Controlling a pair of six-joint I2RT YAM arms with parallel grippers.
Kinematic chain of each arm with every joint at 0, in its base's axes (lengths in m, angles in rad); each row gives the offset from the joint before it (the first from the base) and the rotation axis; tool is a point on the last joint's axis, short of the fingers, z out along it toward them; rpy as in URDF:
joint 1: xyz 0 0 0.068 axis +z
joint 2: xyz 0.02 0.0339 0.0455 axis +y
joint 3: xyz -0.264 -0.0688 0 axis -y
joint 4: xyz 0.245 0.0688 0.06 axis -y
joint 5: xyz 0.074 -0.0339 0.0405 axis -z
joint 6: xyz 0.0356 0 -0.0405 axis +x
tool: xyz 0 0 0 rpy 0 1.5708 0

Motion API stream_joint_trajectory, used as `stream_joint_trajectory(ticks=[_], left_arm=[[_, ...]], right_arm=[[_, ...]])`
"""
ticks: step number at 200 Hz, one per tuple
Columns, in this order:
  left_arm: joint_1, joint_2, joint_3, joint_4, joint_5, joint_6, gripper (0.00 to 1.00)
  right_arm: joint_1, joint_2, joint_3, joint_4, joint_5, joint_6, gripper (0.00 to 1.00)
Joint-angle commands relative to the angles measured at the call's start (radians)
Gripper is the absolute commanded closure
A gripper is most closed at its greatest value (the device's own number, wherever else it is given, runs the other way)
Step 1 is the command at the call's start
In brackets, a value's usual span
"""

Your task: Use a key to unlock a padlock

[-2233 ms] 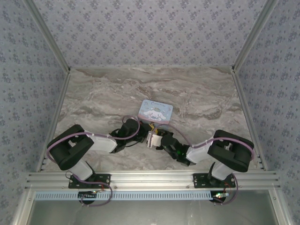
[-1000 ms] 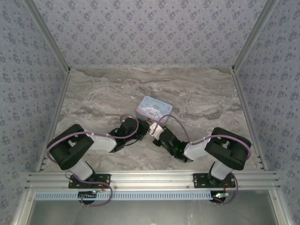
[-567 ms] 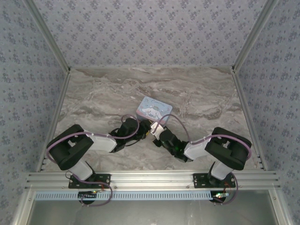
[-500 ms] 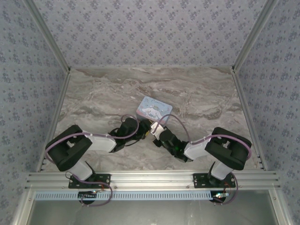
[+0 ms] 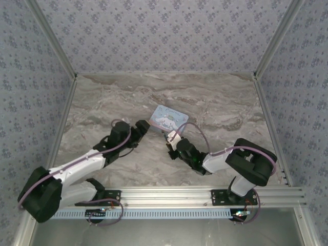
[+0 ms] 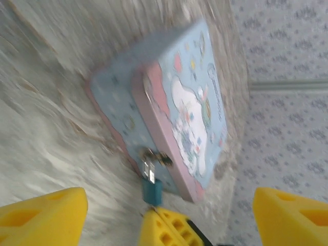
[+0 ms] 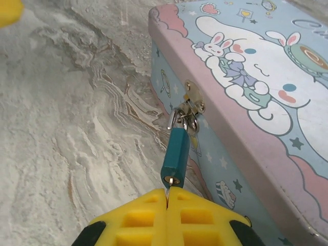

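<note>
Where left gripper (image 5: 145, 124) sat closed beside padlock (image 7: 176, 156) a second ago, jaws now wide apart, holding nothing, arm drawn back left of tin (image 7: 246, 77). Right gripper (image 7: 167, 197) pinched tight on key (image 7: 167, 191), blade in padlock keyhole. Padlock hangs from hasp on tin's near side. Tin rests on marble table (image 7: 61, 128).

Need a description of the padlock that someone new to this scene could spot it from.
On the marble-patterned table sits a pale blue cartoon tin. A silvery hasp on its side wall carries the padlock, whose keyhole end meets the shut right hand. It is the small teal block with a silvery shackle, far smaller than the tin.
</note>
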Motion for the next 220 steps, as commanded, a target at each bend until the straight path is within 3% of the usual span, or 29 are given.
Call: stream_joint_trajectory(ticks=[1, 42, 90, 167, 220], left_arm=[[0.107, -0.023, 0.04, -0.186, 0.089, 0.152, 0.14], [0.219, 0.05, 0.135, -0.226, 0.222, 0.294, 0.13], [0.228, 0.267, 0.311, -0.208, 0.358, 0.43, 0.1], [0.235, 0.588, 0.577, -0.294, 0.416, 0.591, 0.16], [0.237, 0.676, 0.573, -0.263, 0.438, 0.587, 0.23]], right_arm=[[-0.016, -0.03, -0.003, -0.009, -0.076, 0.147, 1.0], [-0.059, -0.05, -0.016, -0.013, -0.143, 0.3, 1.0], [-0.081, -0.047, -0.034, -0.009, -0.166, 0.387, 1.0], [-0.097, -0.049, -0.04, -0.009, -0.195, 0.5, 1.0], [-0.125, -0.053, -0.059, 0.014, -0.226, 0.567, 1.0]])
